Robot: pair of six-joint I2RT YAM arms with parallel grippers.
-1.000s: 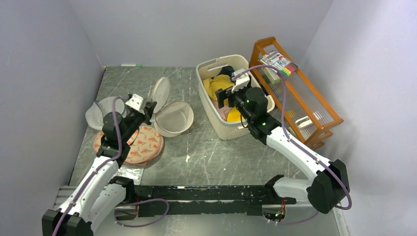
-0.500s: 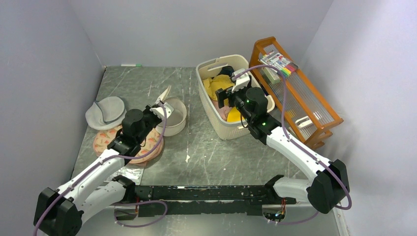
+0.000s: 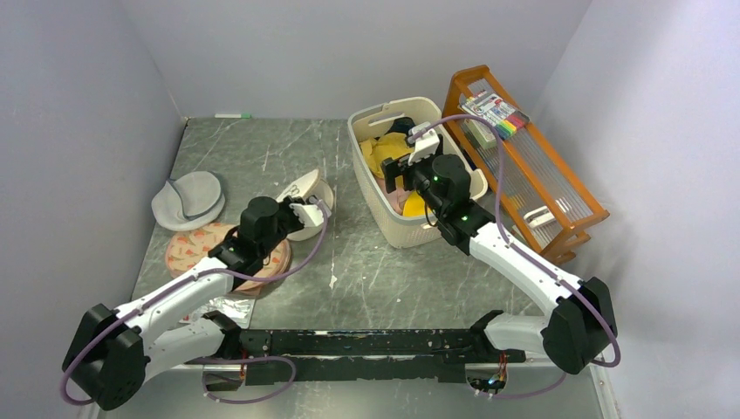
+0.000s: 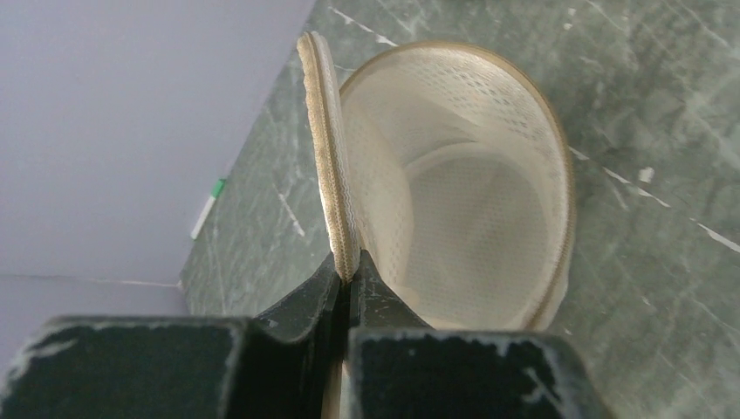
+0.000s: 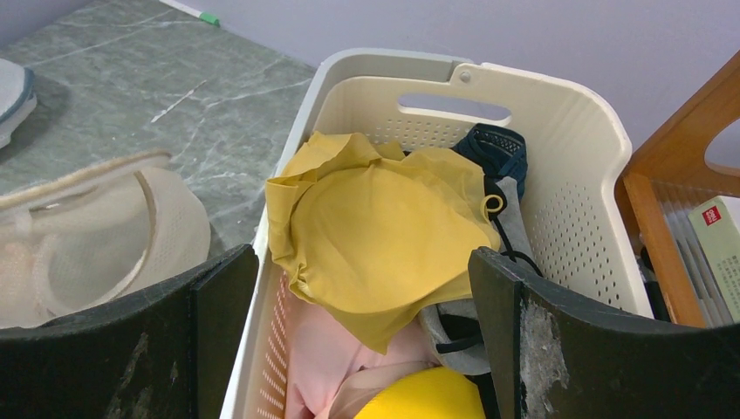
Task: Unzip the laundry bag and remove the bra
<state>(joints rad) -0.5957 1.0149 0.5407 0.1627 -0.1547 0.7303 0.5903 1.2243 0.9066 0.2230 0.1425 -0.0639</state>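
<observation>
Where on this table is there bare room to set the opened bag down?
Bare table lies between the laundry bag and the basket, down to the near edge; also beyond the grey bag. Crowded: left side, around the pink bag.

We see bare table open between the bag and the basket. The basket's tall walls ring the bra, open only from above; the rack stands just beside it on the right.
</observation>
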